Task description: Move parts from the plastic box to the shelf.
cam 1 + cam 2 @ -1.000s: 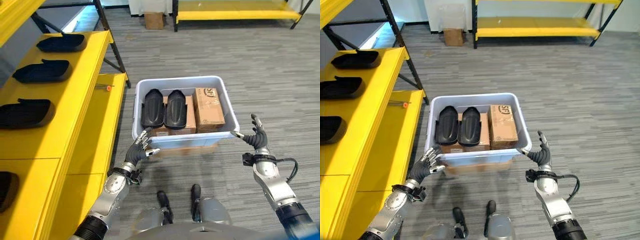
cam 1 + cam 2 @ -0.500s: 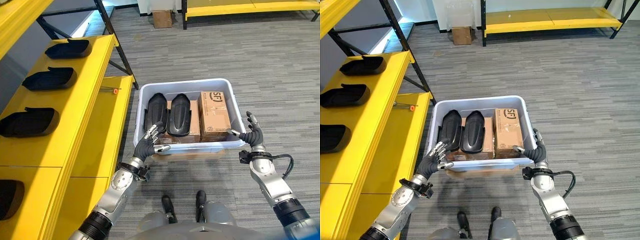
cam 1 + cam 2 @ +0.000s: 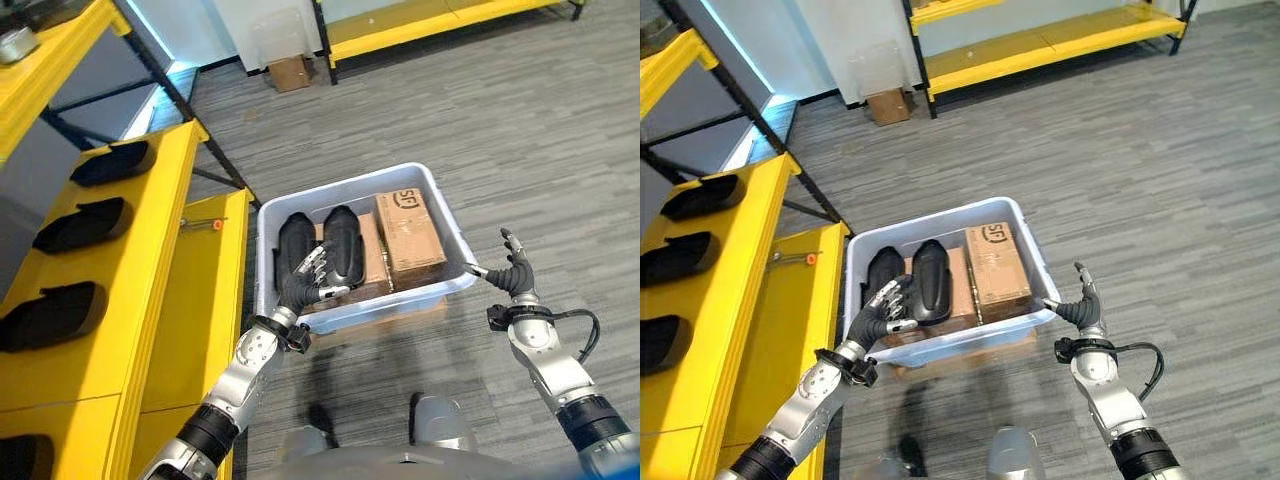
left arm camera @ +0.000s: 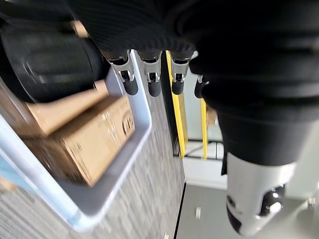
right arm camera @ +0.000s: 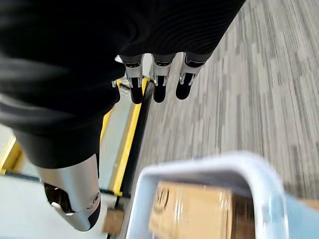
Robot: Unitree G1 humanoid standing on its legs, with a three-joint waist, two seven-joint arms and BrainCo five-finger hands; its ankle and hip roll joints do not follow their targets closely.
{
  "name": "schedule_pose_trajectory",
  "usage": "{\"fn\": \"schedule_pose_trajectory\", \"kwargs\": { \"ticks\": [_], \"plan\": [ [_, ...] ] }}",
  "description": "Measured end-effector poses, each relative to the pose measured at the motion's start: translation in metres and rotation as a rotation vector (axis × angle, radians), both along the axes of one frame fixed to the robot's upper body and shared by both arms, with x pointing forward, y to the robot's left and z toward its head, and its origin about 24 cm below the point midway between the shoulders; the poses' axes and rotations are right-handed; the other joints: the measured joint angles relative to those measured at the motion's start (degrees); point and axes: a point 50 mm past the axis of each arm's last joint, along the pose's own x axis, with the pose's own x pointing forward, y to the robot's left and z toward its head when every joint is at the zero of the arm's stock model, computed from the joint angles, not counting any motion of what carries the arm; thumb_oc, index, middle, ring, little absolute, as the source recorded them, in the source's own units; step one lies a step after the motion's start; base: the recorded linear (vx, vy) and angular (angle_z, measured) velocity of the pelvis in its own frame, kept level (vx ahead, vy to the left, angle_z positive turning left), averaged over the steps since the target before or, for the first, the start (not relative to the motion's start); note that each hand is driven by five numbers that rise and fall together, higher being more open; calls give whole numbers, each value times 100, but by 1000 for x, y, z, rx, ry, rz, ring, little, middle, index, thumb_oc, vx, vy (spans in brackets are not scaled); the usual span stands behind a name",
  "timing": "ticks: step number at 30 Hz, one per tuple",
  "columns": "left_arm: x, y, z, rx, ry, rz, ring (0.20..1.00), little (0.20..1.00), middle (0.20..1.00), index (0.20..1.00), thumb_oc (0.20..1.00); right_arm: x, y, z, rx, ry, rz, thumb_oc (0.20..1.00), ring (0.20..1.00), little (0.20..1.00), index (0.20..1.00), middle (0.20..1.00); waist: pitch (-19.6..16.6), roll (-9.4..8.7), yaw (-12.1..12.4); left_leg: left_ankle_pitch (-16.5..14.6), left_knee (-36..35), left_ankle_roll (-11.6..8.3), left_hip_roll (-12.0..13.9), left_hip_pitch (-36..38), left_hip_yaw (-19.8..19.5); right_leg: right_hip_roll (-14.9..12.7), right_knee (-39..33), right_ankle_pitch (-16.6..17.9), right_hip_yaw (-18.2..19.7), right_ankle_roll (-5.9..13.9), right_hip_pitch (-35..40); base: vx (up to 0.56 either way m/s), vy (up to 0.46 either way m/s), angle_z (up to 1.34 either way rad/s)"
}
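A pale blue plastic box [image 3: 340, 181] stands on cardboard, holding two black curved parts [image 3: 345, 243] side by side and a brown carton [image 3: 410, 230]. My left hand [image 3: 303, 284] reaches over the box's near-left rim, open, with straight fingers [image 4: 128, 79] above the left black part [image 4: 45, 64]; whether they touch it I cannot tell. My right hand [image 3: 512, 277] is open just outside the box's near-right corner [image 5: 209, 167], thumb close to the rim. On the yellow shelf [image 3: 170, 250] at left lie several matching black parts [image 3: 80, 225].
A small orange-tipped tool [image 3: 205, 223] lies on the lower yellow shelf beside the box. Flat cardboard [image 3: 385, 313] sticks out under the box. Farther back are a small carton [image 3: 290, 72] and another low yellow rack [image 3: 420, 22]. Grey carpet stretches to the right.
The camera has shifted. My left hand has moved from outside the near-left rim up over it, above the left black part. The right hand stays by the near-right corner.
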Motion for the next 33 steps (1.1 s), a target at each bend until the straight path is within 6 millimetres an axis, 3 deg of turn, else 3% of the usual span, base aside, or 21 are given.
{"fn": "schedule_pose_trajectory", "kwargs": {
  "ticks": [3,7,10,16,19,21,26,33],
  "plan": [
    [-7,4,-6,10,27,16,1000,1000,1000,1000,1000,1,7,0,24,-7,9,1000,1000,1000,1000,1000,99,-169,211,-22,-79,190,-328,-70,73,-333,-6,63,71,198,-161,18,40,5],
    [-13,17,-3,49,19,46,1000,1000,1000,1000,1000,8,20,10,38,-51,56,1000,1000,1000,1000,1000,283,-221,438,0,-48,358,-523,-283,10,-500,-321,325,17,414,-165,-66,-17,14],
    [-6,18,11,49,-41,42,1000,1000,1000,1000,1000,27,26,34,36,-140,73,1000,1000,1000,1000,1000,667,-222,604,21,80,394,-488,-534,-101,-456,-426,449,-36,397,-220,-106,-14,12],
    [8,14,27,46,-106,40,1000,1000,1000,1000,1000,55,34,79,28,-289,91,1000,1000,1000,1000,1000,1009,-174,753,42,351,404,-399,-1083,-275,-413,-316,503,-157,320,-601,-98,-15,11],
    [20,7,48,30,-190,17,1000,1000,1000,1000,1000,73,38,113,46,-374,68,1000,1000,1000,1000,1000,1442,-75,887,81,484,399,-364,-1326,-376,-411,-177,508,-221,262,-803,-80,20,11],
    [24,6,54,18,-207,17,1000,1000,1000,1000,1000,83,35,122,59,-384,19,1000,1000,1000,1000,1000,1550,-27,957,83,592,404,-370,-1546,-422,-450,-31,479,-242,229,-1012,-87,21,13],
    [28,6,62,-4,-228,33,1000,1000,1000,1000,1000,89,19,116,105,-337,-73,1000,1000,1000,1000,1000,1596,-21,1118,84,726,421,-424,-1794,-529,-557,238,383,-294,194,-1267,-53,31,10],
    [31,4,68,6,-235,41,1000,1000,1000,1000,1000,105,24,136,95,-363,-111,1000,1000,1000,1000,1000,1643,7,1305,162,936,491,-496,-2516,-593,-669,639,345,-275,136,-2049,-23,56,7]
  ]
}}
